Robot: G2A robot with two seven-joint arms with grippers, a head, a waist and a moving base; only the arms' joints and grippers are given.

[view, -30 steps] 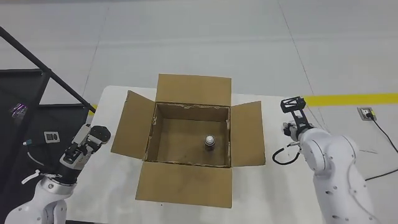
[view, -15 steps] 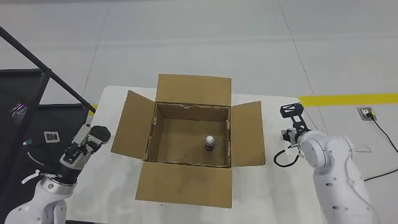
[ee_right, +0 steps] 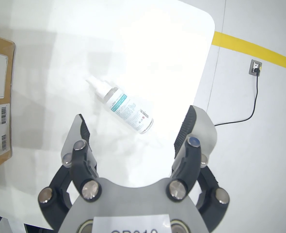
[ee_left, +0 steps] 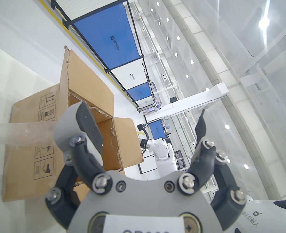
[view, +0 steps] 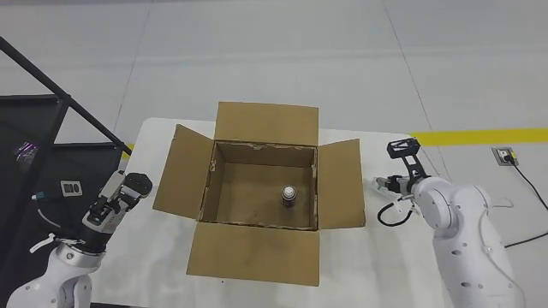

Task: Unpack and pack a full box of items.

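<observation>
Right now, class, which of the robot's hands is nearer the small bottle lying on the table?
Right. The right hand hangs open just over the bottle; the left hand is beyond the cardboard box, at the table's opposite side.

You'll see the box (view: 265,124) is matt cardboard, ragged at its cut edges. The bottle (ee_right: 123,106) looks like smooth plastic, the table (ee_right: 145,37) glossy white.

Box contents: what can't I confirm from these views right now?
- Item in the box, top view: too small, seen from above; kind unclear.
- Box floor by the near wall, top view: hidden behind that wall.
- Left wrist view: box inside blocked by its own wall and a finger of the left gripper.
- Right wrist view: box cut off at the edge.
</observation>
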